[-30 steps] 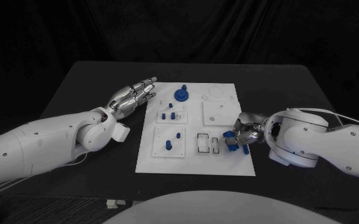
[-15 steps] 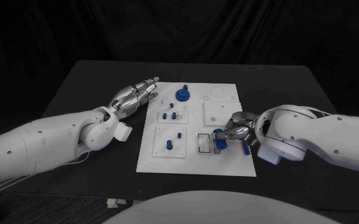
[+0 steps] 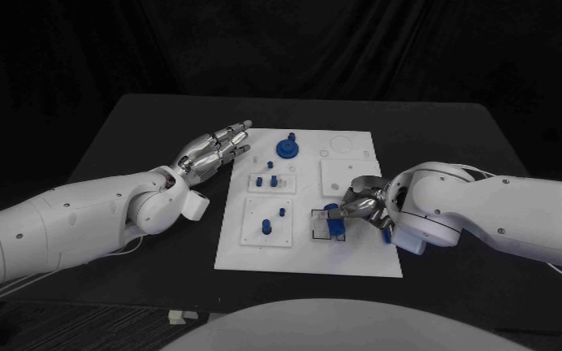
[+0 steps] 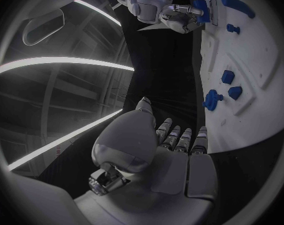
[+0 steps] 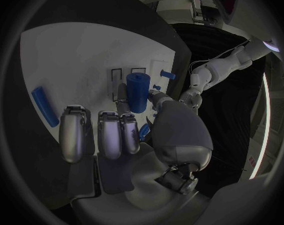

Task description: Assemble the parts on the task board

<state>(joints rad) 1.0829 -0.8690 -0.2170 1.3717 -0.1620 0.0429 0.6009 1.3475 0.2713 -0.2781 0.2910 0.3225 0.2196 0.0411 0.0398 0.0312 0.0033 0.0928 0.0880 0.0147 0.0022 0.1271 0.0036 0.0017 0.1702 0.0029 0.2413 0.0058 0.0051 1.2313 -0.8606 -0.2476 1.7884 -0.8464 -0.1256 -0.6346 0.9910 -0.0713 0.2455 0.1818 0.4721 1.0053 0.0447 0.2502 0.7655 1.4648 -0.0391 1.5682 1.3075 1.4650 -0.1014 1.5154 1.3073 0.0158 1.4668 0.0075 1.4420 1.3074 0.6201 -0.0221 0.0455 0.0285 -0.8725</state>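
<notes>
Since the earlier frames the right hand (image 3: 357, 205) has been carried leftward across the task board (image 3: 307, 262), from the board's right edge to a spot over the two small rectangular slots (image 3: 326, 226) in the board's near-right part, and the blue cylinder (image 5: 137, 91) has been brought along with it. The cylinder is pinched on its side between the thumb and a finger of the right hand, just above the slots as the right wrist view shows them; whether it touches the board cannot be told. A long blue bar (image 3: 386, 236) lies flat on the board just to the right of that hand. The left hand (image 3: 213, 150) is kept where it was, beside the board's left edge, held above the table (image 3: 140, 123) with its fingers stretched out and slightly apart and nothing in them. Toward the far end of the board a blue disc with a peg (image 3: 286, 149) lies flat. Left of the slots, small blue pegs (image 3: 270, 180) stand in one raised white plate, and two more blue pieces (image 3: 270, 221) sit in the plate nearer the robot.
</notes>
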